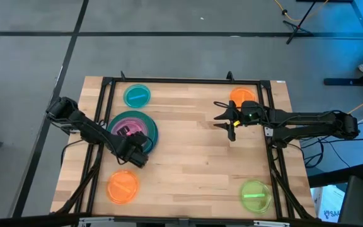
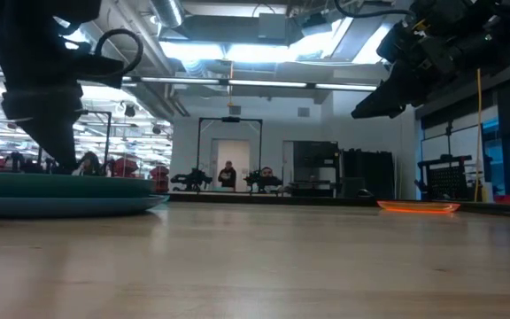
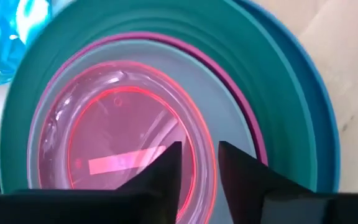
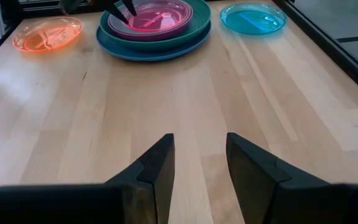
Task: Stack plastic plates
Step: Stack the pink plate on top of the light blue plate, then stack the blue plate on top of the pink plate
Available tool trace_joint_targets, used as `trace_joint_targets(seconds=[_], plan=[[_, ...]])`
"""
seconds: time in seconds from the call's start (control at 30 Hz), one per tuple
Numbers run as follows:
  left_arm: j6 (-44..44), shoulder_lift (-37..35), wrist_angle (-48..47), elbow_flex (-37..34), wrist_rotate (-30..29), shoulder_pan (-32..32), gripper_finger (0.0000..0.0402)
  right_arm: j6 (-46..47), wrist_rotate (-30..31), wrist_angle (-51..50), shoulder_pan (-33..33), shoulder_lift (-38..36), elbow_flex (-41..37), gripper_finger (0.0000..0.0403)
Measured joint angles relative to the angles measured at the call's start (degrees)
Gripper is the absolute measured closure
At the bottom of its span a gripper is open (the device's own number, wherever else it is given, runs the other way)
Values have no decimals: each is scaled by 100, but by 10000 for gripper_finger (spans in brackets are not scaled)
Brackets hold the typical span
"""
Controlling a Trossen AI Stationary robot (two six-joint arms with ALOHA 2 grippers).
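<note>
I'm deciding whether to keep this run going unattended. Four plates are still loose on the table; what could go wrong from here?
1. The left gripper hangs open right over the pink plate topping the stack; a careless lift could drag it off centre.
2. The lime plate lies near the table's front corner, so a nudge might push it off.
3. The right gripper is empty beside the orange plate close to the frame rail, leaving a cramped approach.

Both arms reach inward, left hand (image 3: 199, 163) slightly parted and angled down, right hand (image 4: 199, 163) open, raised.
</note>
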Motion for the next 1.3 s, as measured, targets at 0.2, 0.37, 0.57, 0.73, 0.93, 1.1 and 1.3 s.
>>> trace_joint_targets(seconds=[0.2,0.37,0.57,0.73,0.93,1.1,1.3], plan=[[834,-102,-146,501,47,149,280,6,7,217,0,0,0,265],[1550,-471,-128,1006,-528,576,278,-20,9,391,0,0,0,265],[2161,-883,-100,1096,-1136,1588,239,-66,13,525,0,0,2,265],[2878,-762,381,965,-1133,2720,207,-163,17,527,0,-2,2,265],[3707,-270,1355,876,-433,3972,203,-50,15,459,-1,-2,2,265],[4024,403,1781,866,-152,4743,216,16,7,436,0,-2,2,265],[4285,1216,2103,866,306,5332,230,0,15,436,0,-2,2,265]])
